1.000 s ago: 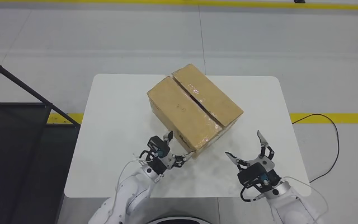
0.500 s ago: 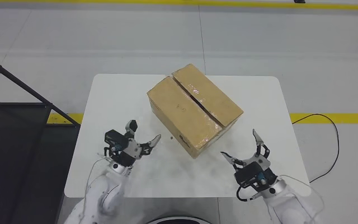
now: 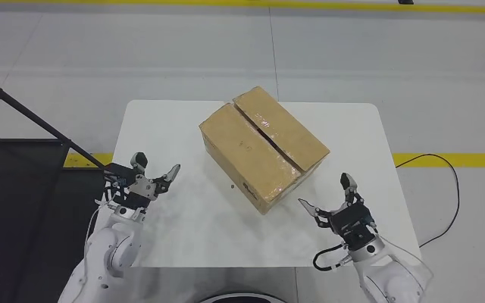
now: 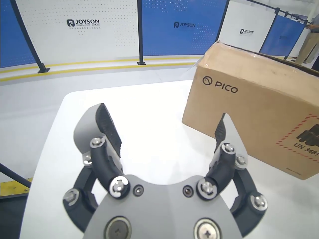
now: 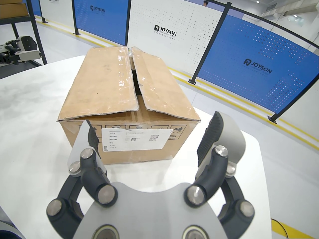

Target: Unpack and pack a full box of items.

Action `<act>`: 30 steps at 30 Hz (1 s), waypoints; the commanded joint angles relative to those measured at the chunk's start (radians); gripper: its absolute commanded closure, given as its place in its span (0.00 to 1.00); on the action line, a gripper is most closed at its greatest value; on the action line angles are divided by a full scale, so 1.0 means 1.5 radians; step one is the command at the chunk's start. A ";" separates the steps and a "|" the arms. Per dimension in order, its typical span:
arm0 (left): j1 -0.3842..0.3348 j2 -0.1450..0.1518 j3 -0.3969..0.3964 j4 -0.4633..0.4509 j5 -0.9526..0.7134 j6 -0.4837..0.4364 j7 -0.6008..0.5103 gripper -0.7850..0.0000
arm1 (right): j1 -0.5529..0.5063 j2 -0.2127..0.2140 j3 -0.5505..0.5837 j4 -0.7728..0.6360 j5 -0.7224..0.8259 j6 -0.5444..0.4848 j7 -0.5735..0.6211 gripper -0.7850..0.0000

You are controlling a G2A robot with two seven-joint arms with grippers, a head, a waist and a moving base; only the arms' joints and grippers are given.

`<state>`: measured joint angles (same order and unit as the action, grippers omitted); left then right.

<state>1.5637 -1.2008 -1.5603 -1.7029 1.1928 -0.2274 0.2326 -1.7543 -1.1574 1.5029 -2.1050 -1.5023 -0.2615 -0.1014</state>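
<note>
The cardboard box point(image 3: 264, 157) sits at an angle on the middle of the white counter point(image 3: 189, 235), in the same spot as a second ago, its two top flaps point(image 5: 107, 75) folded down with a narrow dark gap along the seam between them. The left tool point(image 3: 158, 164) has changed most: a second ago it was at the box's near corner, half a second ago it had pulled clear, and now it hovers over the counter's left edge, well apart from the box — jaws spread wide and holding nothing. The right tool point(image 3: 323, 192) has turned and drifted only slightly forward and left, toward the box; it stays near the box's labelled end without touching it, jaws also wide and empty.
</note>
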 commanded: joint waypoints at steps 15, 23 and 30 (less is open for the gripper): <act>-0.203 -0.014 0.051 0.209 -0.042 0.021 0.023 0.00 | 0.040 -0.005 -0.023 0.050 0.033 0.020 0.032 0.00; -0.360 -0.028 0.127 0.367 0.002 -0.011 0.050 0.00 | 0.034 -0.006 0.006 0.072 0.071 0.045 0.023 0.00; -0.466 -0.045 0.196 0.494 0.043 -0.014 0.077 0.00 | 0.013 -0.007 0.034 0.077 0.084 0.065 0.018 0.00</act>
<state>0.8897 -1.2646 -1.2819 -1.0006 1.2532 -0.2454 0.3412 -1.7322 -1.1673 1.5480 -1.9914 -1.3796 -0.1698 -0.0757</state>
